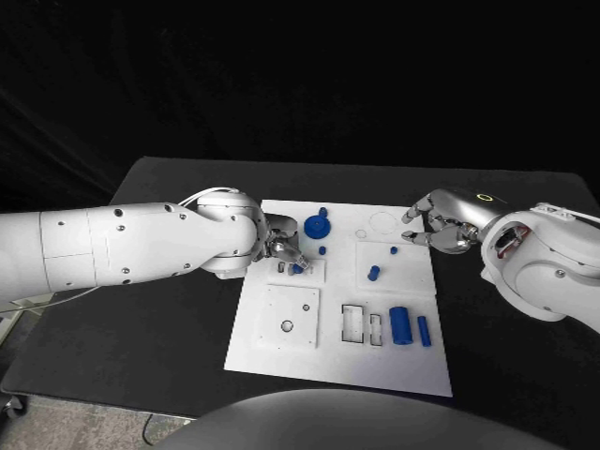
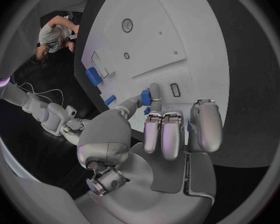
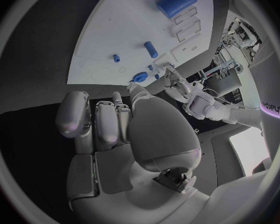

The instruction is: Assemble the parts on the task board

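Black table (image 1: 138,309) carried the white task board (image 1: 330,361). Left hand (image 1: 278,246) pinched a small blue part (image 2: 145,97) over it; right hand (image 1: 440,225) hovered curled, grasping nothing.

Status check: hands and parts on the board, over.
Left hand pinching small blue part over task board. Right hand holds nothing, at board's edge. Nothing in the way.

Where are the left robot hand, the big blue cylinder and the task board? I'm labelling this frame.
left robot hand (image 1: 281,246), head view, on its fingers over the board.
big blue cylinder (image 1: 401,325), head view, mid-body.
task board (image 1: 382,370), head view, bare near edge.
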`<state>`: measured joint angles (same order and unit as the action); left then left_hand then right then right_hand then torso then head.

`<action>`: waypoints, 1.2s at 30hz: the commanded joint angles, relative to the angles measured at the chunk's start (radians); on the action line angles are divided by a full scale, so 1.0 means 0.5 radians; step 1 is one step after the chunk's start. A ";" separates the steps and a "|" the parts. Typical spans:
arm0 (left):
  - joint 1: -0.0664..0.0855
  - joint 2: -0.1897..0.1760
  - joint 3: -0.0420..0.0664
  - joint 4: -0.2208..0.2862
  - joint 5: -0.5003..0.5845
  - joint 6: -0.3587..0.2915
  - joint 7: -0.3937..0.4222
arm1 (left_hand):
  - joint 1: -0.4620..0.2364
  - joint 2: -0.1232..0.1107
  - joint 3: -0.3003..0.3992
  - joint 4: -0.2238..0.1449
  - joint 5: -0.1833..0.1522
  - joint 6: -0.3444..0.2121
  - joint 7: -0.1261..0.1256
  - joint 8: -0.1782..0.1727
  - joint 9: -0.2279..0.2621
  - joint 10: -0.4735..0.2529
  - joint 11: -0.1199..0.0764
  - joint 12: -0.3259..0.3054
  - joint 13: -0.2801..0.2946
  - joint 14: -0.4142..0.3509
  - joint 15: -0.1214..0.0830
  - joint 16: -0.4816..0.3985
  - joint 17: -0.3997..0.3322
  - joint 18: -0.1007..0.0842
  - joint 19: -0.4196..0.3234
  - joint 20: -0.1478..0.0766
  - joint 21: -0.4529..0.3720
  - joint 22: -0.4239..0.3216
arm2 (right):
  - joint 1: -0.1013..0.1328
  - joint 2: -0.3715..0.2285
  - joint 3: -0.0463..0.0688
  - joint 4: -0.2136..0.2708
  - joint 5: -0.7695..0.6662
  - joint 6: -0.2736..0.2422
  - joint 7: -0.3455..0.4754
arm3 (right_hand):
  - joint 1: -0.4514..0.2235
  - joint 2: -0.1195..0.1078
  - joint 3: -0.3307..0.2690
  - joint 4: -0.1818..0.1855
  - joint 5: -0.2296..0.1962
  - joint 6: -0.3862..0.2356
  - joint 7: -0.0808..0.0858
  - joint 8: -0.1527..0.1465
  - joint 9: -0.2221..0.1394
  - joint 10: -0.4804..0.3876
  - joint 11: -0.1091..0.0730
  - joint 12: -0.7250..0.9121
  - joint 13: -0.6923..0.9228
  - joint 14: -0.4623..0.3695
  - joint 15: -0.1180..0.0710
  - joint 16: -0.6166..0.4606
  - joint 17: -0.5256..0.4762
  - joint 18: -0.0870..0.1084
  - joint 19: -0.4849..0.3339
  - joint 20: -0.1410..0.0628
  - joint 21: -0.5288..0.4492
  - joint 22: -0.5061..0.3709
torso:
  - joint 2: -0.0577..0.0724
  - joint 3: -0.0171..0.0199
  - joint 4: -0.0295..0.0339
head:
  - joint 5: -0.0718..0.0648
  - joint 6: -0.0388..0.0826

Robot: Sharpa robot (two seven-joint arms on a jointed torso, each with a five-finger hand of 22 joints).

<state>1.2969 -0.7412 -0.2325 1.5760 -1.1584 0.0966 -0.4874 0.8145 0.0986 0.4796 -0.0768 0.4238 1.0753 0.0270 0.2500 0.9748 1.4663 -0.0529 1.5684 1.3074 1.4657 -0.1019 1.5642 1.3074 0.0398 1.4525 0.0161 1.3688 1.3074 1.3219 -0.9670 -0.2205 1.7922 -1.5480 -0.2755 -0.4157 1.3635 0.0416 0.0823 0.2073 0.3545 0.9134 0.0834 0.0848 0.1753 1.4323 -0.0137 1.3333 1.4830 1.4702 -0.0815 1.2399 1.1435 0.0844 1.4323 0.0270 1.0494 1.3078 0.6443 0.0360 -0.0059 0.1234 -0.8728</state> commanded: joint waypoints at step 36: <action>-0.036 0.019 0.000 -0.059 -0.040 0.007 0.025 | 0.006 0.008 0.026 0.007 -0.004 -0.022 -0.004 -0.008 0.003 0.209 0.011 0.005 0.527 0.194 0.008 -0.057 0.490 0.045 -0.028 -0.004 -0.041 0.106 | -0.008 -0.009 0.000 0.007 0.006 0.019 -0.026 | 0.028 0.002 0.015 0.003 0.012 0.018 0.002 -0.010 -0.003 0.002 -0.012 -0.016 -0.384 0.059 -0.004 -0.012 -0.007 0.027 -0.010 0.002 -0.010 0.214 | 0.000 0.0002 -0.001 | 0.006 0.000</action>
<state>1.2818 -0.7299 -0.2310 1.5447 -1.1642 0.0891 -0.4835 0.8143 0.0984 0.4859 -0.0748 0.4201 1.0679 0.0268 0.2500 0.9754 1.4662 -0.0528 1.5684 1.3073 1.4657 -0.1019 1.5420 1.3073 0.0548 1.4455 0.0160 1.3514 1.3073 1.3182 -0.9709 -0.2207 1.7952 -1.5446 -0.2717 -0.4214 1.3665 0.0446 0.0849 0.2100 0.3544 0.9134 0.0834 0.0849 0.1755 1.4320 -0.0133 1.3322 1.4837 1.4716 -0.0802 1.2400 1.1410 0.0844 1.4323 0.0270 1.0495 1.3074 0.6442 0.0362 -0.0063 0.1273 -0.8728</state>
